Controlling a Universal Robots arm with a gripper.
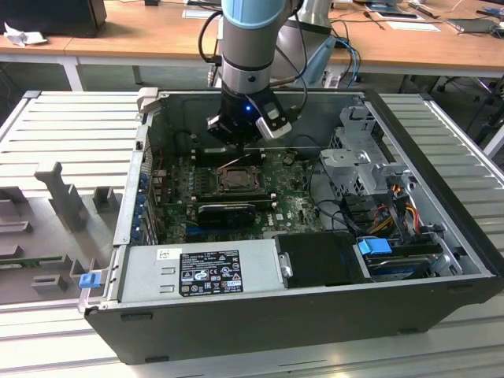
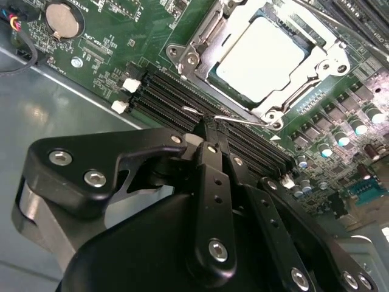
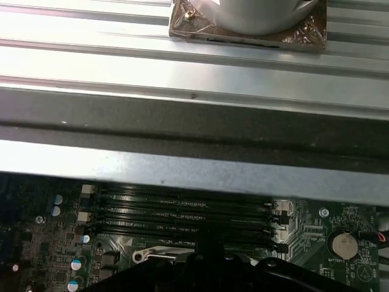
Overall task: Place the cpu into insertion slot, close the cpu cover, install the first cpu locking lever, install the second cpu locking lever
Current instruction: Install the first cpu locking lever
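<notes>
Pincer (image 2: 209, 131) pinched closed next to a thin wire lever (image 2: 228, 118) beside the cpu (image 2: 261, 58)

From outside we look down into the open case (image 1: 315, 315); both wrist views sit close above the memory slots (image 2: 182, 100) (image 3: 182, 213).

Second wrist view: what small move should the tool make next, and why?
Probably push the wire lever down to latch it: the cpu lies under the lowered cover, and the tool tip is at the lever, which looks unhooked.
</notes>
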